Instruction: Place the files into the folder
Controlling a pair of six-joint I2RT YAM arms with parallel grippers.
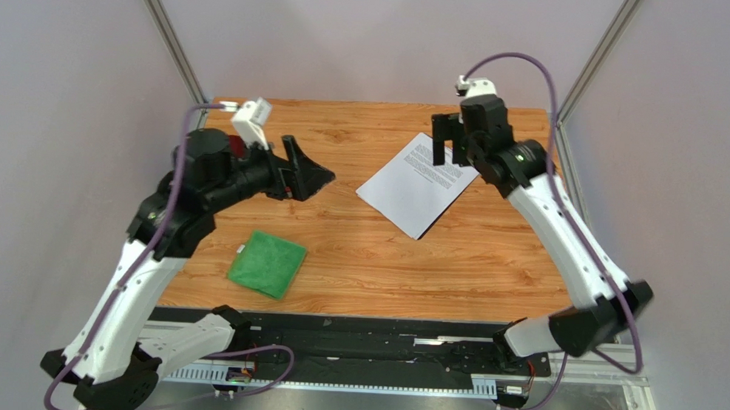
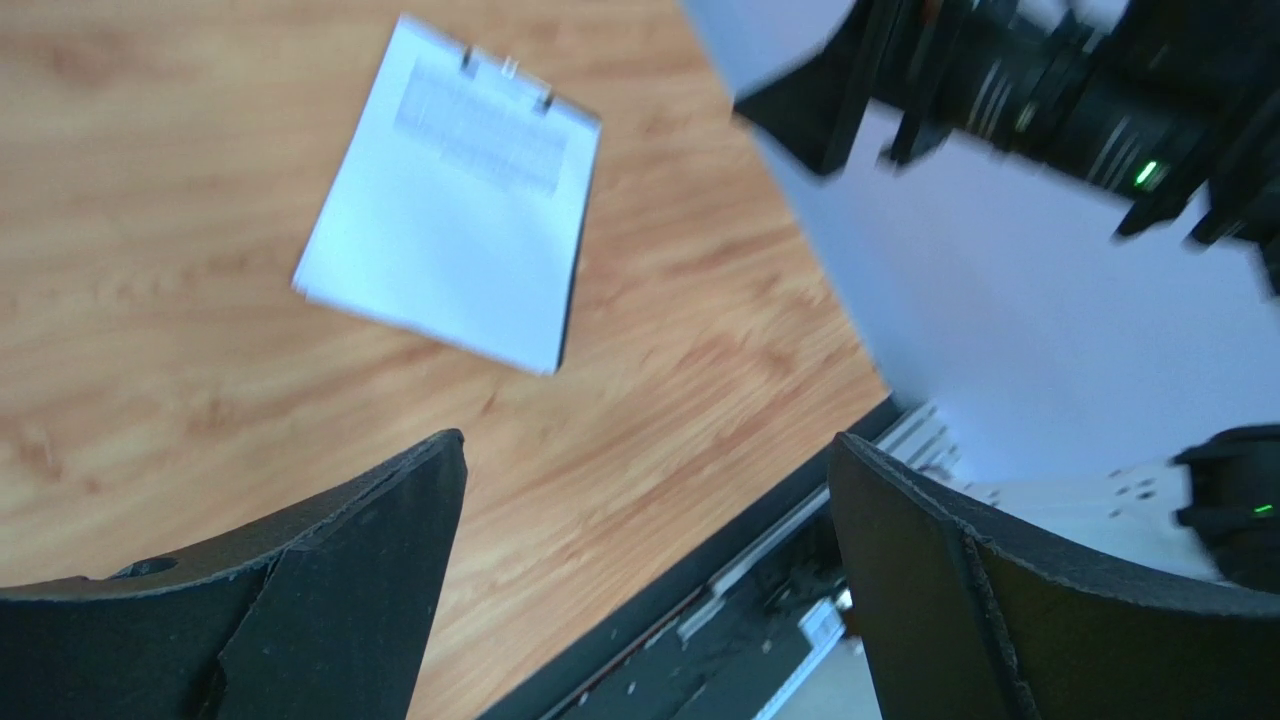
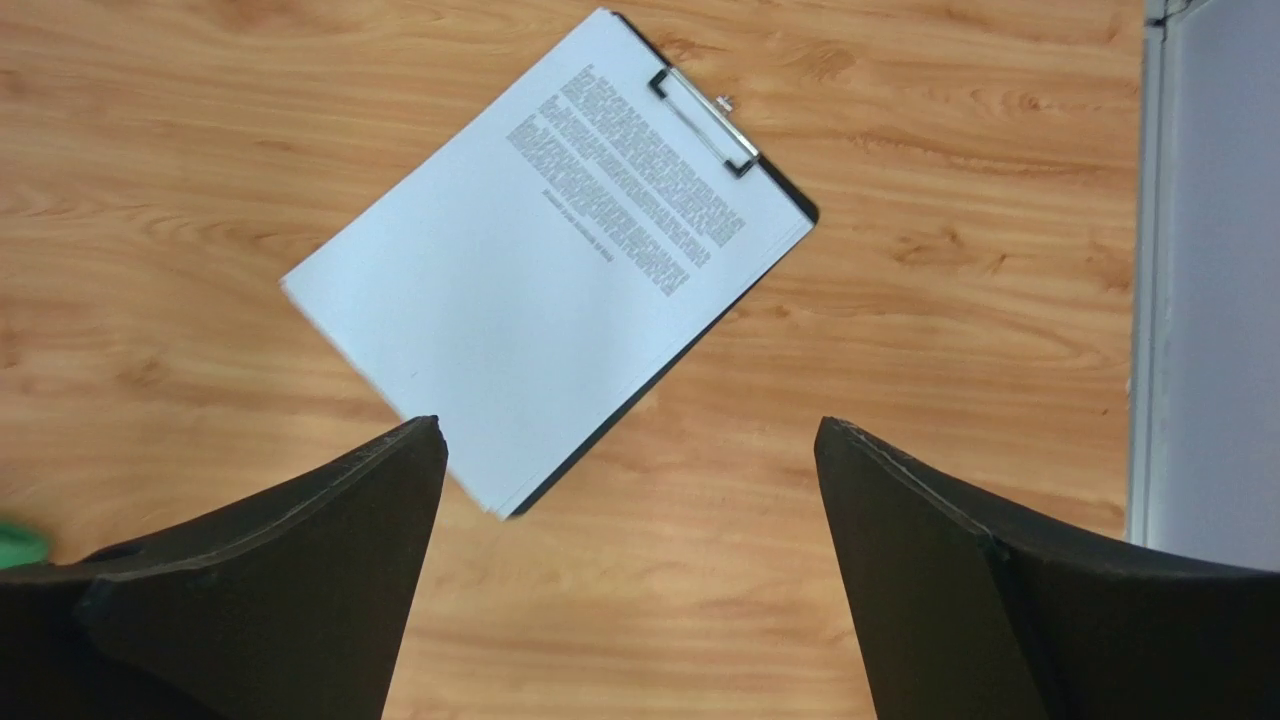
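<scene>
Files [image 1: 417, 184] lie angled on the folder [image 3: 796, 206], right of centre, every edge inside the table [image 1: 485, 255]. Green cloth [image 1: 267, 263] sits front-left; left gripper [image 1: 311, 159] hangs spread above bare wood; right gripper [image 1: 448, 153] hovers spread over the stack's far corner.

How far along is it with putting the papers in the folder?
Looks mostly done: the papers lie stacked on the black folder, tucked under its clip. Nothing is in hand: the left gripper and right gripper are open and empty. No loose sheets show elsewhere, so little seems left.
</scene>
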